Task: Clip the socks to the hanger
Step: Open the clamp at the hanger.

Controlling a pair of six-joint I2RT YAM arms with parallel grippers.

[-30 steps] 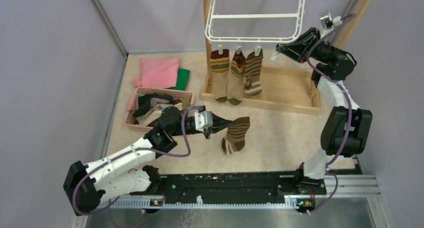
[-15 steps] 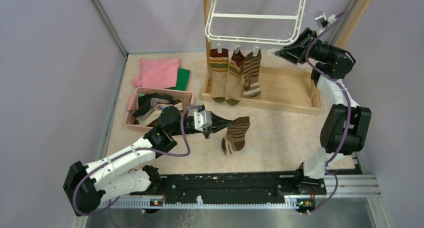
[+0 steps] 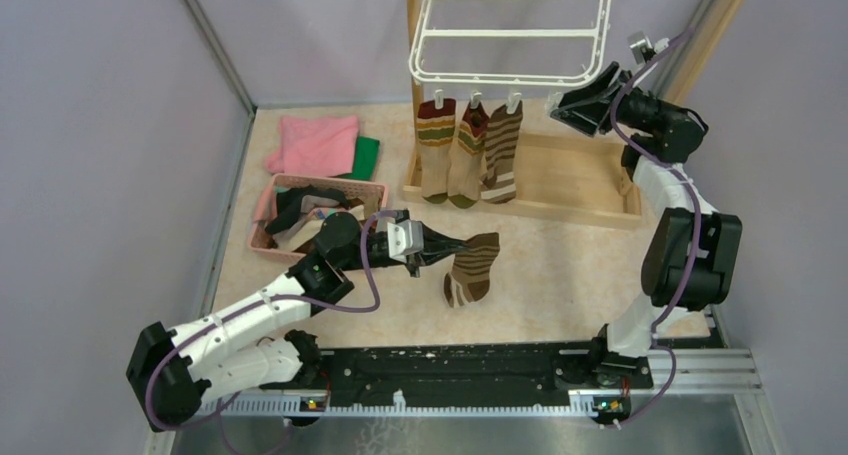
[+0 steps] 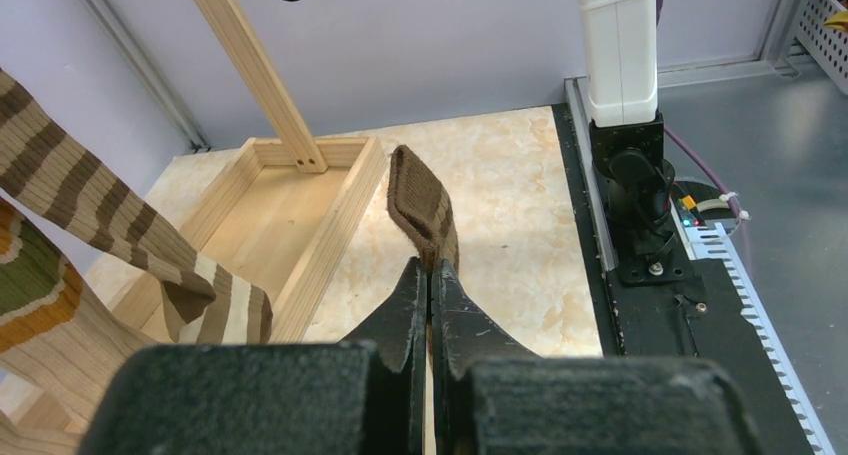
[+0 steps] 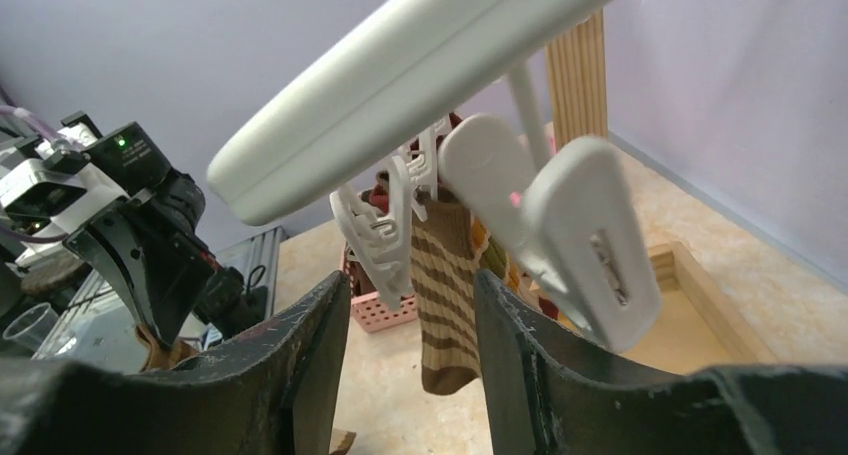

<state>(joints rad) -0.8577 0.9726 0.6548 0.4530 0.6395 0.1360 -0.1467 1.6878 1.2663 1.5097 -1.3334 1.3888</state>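
Observation:
The white hanger (image 3: 510,35) hangs on the wooden post frame, with three striped socks (image 3: 468,150) clipped along its near edge. My left gripper (image 3: 432,246) is shut on the cuff of a brown-and-cream striped sock (image 3: 470,268) and holds it above the floor; in the left wrist view the sock's cuff (image 4: 420,200) sticks out past the closed gripper (image 4: 430,267). My right gripper (image 3: 556,103) is open at the hanger's near right corner. In the right wrist view the gripper (image 5: 410,295) sits just under a free white clip (image 5: 380,230), with a larger clip (image 5: 570,225) beside it.
A pink basket (image 3: 315,213) with dark socks sits left of centre. Pink cloth (image 3: 312,143) and green cloth (image 3: 366,155) lie behind it. The wooden frame's base tray (image 3: 570,180) stands below the hanger. The black rail (image 3: 460,370) runs along the near edge.
My right gripper has moved down slightly at the hanger's corner clip. The hung socks have swung slightly. The left arm and its sock have not moved.

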